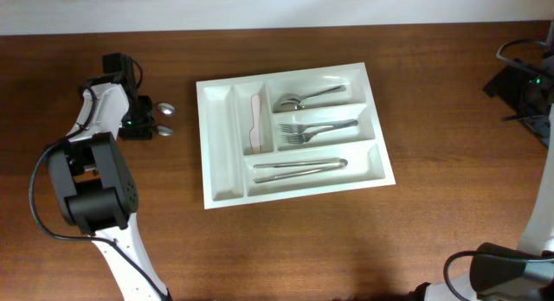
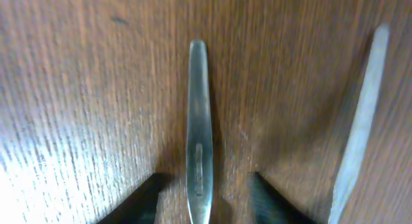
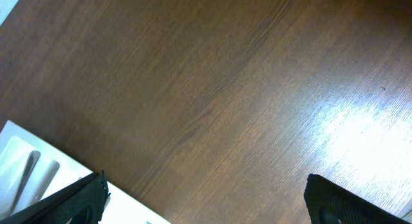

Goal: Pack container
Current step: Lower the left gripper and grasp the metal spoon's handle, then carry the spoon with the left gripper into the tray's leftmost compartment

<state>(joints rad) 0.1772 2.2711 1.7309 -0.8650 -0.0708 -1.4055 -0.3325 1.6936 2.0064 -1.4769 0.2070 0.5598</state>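
Note:
The white container [image 1: 218,176] lies mid-table, with a spoon [image 1: 307,97], forks [image 1: 316,128], tongs [image 1: 299,167] and a pink utensil [image 1: 256,124] in its compartments. Left of it, two spoon bowls [image 1: 164,108] [image 1: 163,131] poke out from under my left gripper [image 1: 143,118]. In the left wrist view, a metal handle [image 2: 198,108] lies flat on the wood between the dark fingers of my left gripper [image 2: 206,185], with a strip of wood showing on each side. A second handle [image 2: 360,114] lies to its right. My right gripper [image 3: 206,192] is wide open over bare wood.
A corner of the container [image 3: 26,166] shows at the lower left of the right wrist view. Cables and dark equipment [image 1: 524,80] sit at the table's far right. The left arm reaches in from the front edge of the table.

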